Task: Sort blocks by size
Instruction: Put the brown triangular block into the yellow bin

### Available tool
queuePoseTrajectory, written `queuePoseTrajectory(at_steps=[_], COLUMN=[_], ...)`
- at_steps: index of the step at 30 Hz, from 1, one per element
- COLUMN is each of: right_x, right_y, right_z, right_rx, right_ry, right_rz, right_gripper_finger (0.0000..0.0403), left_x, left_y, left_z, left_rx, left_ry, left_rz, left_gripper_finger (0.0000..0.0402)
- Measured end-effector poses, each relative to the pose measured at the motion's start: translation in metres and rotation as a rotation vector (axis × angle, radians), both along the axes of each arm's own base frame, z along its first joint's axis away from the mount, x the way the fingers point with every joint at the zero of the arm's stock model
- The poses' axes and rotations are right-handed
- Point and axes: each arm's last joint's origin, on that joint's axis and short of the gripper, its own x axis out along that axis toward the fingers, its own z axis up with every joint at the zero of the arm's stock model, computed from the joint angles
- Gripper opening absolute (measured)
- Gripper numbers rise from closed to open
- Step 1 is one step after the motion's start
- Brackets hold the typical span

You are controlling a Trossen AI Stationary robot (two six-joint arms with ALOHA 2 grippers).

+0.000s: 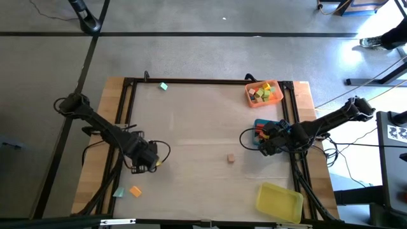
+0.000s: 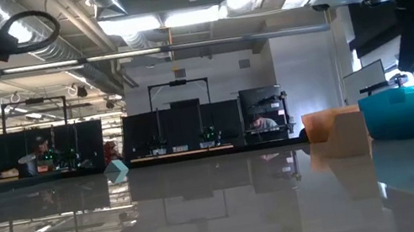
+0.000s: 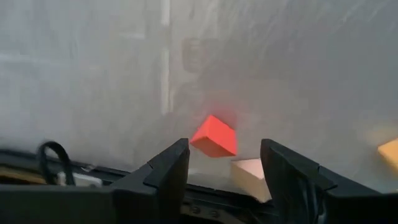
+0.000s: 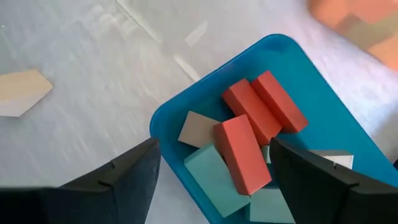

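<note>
With its fingers spread and empty, the right gripper [image 4: 211, 180] hangs over the blue tray [image 4: 168, 118] of sorted blocks [image 4: 239, 152]; the left gripper [image 3: 224, 165], also open, faces a red block [image 3: 214, 135], with several strays left.

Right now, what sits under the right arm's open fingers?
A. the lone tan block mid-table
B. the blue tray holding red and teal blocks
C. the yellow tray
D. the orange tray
B: the right wrist view looks past the open fingers onto the blue tray with red blocks inside.
</note>
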Motion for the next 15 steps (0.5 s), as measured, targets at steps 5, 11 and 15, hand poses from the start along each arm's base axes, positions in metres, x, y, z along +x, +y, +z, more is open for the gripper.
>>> queuePoseTrajectory(at_steps=[5,11,15], right_x=[0.001,0.002,0.002], right_y=[0.000,0.001,0.001], right_z=[0.000,0.001,0.001], right_rx=[0.002,0.009,0.006], right_ry=[-0.008,-0.023,-0.025], right_rz=[0.000,0.000,0.000], right_gripper_finger=[0.0296,0.0296,0.0296], left_x=[-0.005,-0.013,-0.015], left_y=[-0.001,0.000,0.002], left_z=[-0.014,-0.035,-0.041], left_rx=[-0.005,-0.009,-0.006], left_ry=[0.033,0.070,0.073], left_rz=[-0.189,-0.246,-0.246], left_gripper_finger=[0.0187,0.0187,0.0187])
